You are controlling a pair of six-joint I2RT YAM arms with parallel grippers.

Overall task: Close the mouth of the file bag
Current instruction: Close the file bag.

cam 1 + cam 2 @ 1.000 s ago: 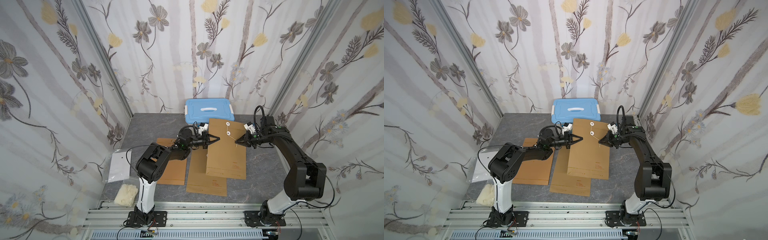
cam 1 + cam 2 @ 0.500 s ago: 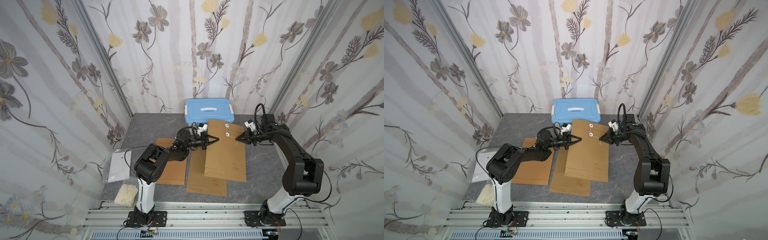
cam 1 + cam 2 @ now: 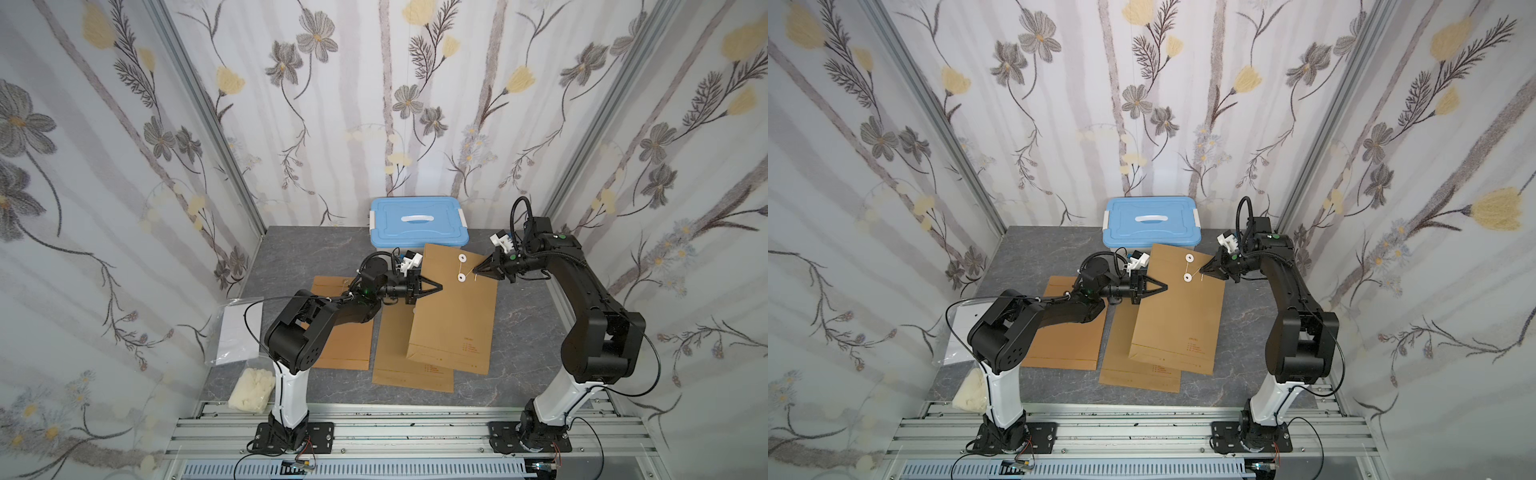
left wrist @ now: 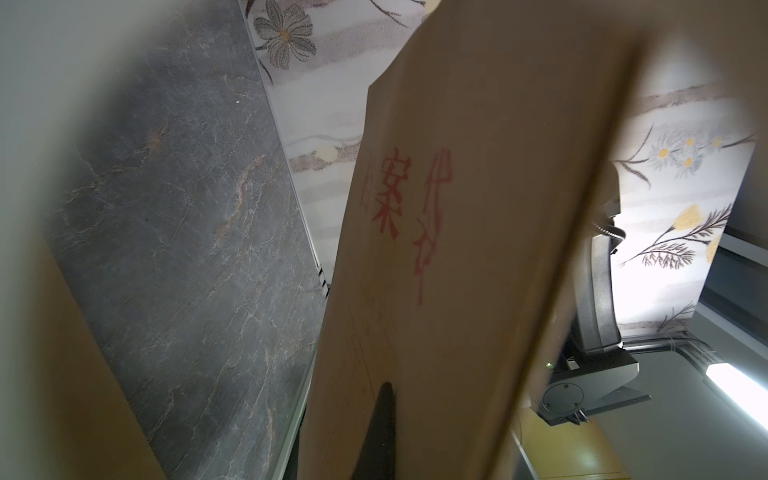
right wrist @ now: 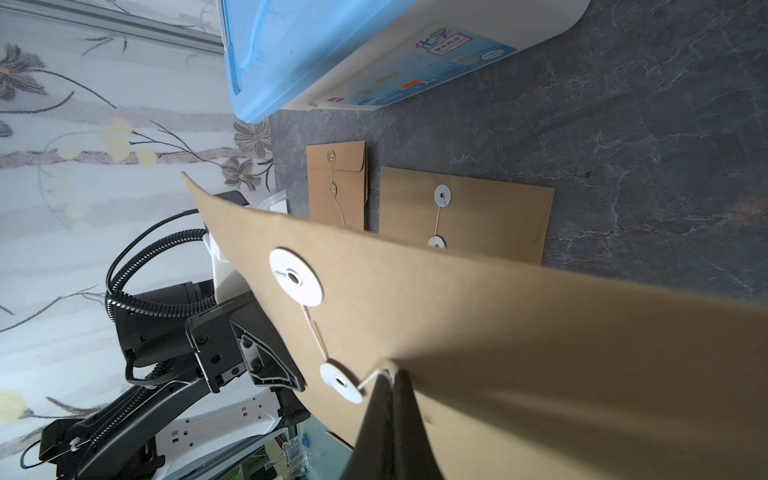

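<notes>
Grey, marble-veined stone forms the table (image 3: 307, 253), boxed in on three sides by pale wallpaper (image 3: 374, 104) printed with grey and yellow flowers; aluminium rails (image 3: 395, 428) along the near edge carry both arm bases. In both top views a blue-lidded storage box (image 3: 417, 224) sits against the back wall, and two spare file bags (image 3: 345, 345) lie flat on the stone. A clear plastic sleeve (image 3: 239, 328) and a pale lumpy packet (image 3: 251, 388) lie at the left margin. The file bag (image 3: 1179, 320) slants over the middle, its mouth end raised in front of the box and its foot hanging over a spare one. The left gripper (image 3: 438, 286) is clamped on its left edge. The right gripper (image 3: 478, 271), jaws together, pinches the string (image 3: 468, 274) coming off the lower white disc (image 3: 461, 277). From the left wrist, the bag's underside, printed with red characters, fills the middle, with one dark finger (image 4: 380, 428) pressed beneath it; veined stone runs alongside to a metal strip at the wallpaper's foot. From the right wrist, closed fingertips (image 5: 384, 399) grip the string's end just beside the lower disc, and the string runs on to the upper disc (image 5: 296, 277). Beyond, both spare bags lie flat on bare stone near the box.
</notes>
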